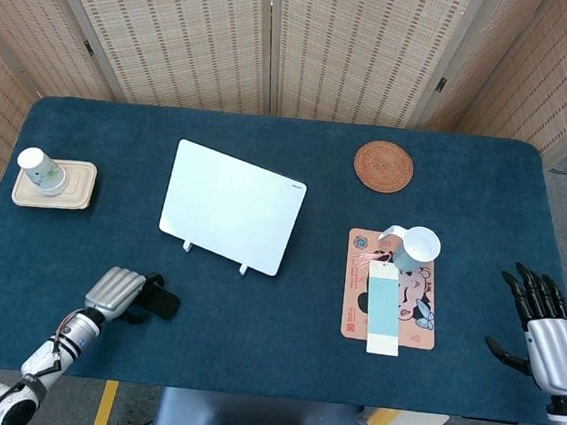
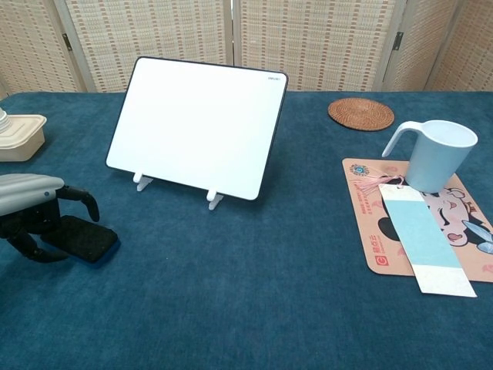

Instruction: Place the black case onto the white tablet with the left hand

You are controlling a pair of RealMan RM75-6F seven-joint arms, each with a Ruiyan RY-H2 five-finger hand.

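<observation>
The black case (image 2: 83, 238) lies flat on the blue tablecloth at the front left, seen in the head view as a small dark block (image 1: 164, 303). My left hand (image 2: 32, 210) is on its left end, fingers curled around it from behind and in front; the case rests on the table. The white tablet (image 2: 197, 126) leans on two small white feet behind and to the right of the case, and in the head view the tablet (image 1: 232, 206) sits mid-table. My right hand (image 1: 545, 330) hangs at the table's right edge with fingers spread, holding nothing.
A beige tray (image 1: 77, 191) with a paper cup (image 1: 40, 169) stands at the far left. A pale blue mug (image 2: 431, 155) and a blue-white card (image 2: 421, 237) sit on a pink mat (image 2: 368, 231) at the right. A woven coaster (image 2: 360, 113) lies behind.
</observation>
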